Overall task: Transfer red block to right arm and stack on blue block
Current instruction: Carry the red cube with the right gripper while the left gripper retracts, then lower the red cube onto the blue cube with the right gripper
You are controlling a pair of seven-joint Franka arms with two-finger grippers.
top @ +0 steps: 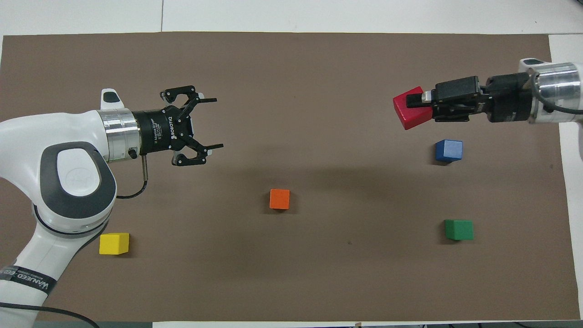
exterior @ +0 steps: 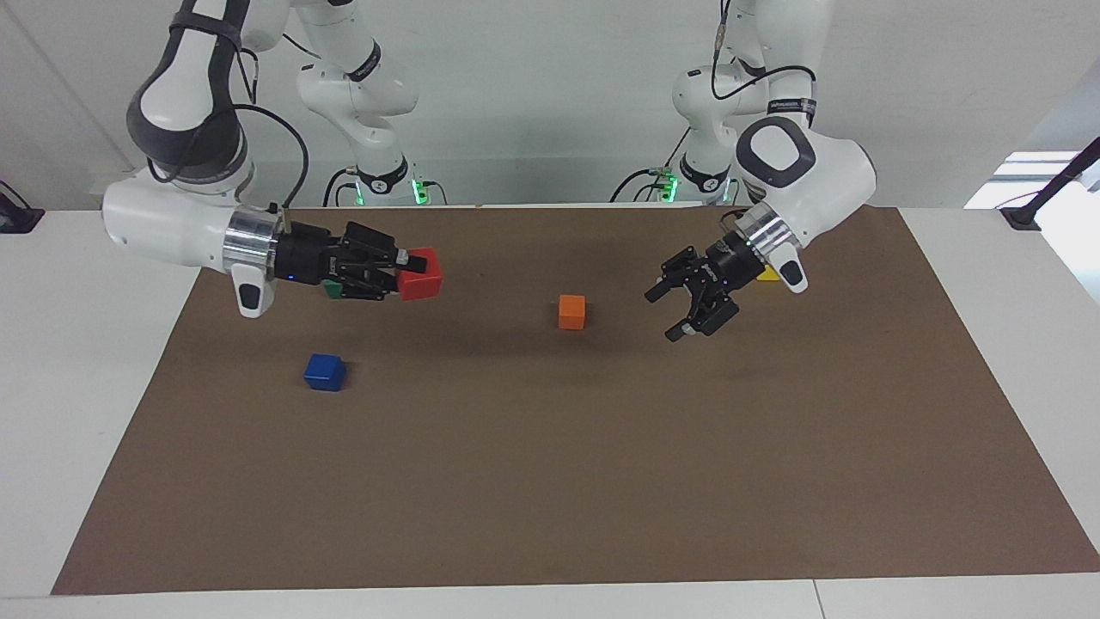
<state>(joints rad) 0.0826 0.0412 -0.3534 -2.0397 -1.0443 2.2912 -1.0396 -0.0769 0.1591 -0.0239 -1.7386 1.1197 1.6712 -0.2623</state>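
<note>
Of the resting cubes, nearest the facing camera sat the blue block (exterior: 325, 372), alone on the brown mat (exterior: 550, 481) of the counter toward the right arm's end, resting flat and square, a plain deep-blue cube. Farther from the robots and up in the air, the right tool (exterior: 414, 273) pinched the red block (exterior: 420, 274) between its fingers, the arm reaching in level from the side; that cube was bright red, plain-faced, and tipped a little in the grip. It hung over the mat just beside the blue block's spot, not yet over it. The left tool (exterior: 687, 301) hovered over the mat toward the left arm's end, its fingers spread wide and holding nothing, still moving. An orange cube (exterior: 571, 311) sat mid-mat, a green cube (top: 459, 229) and a yellow cube (top: 114, 243) nearer the robots. The handover looked done, so stacking seemed the step in hand: it would pay to level the tilted cube, centre it over the blue one, then lower gently before letting go.
</note>
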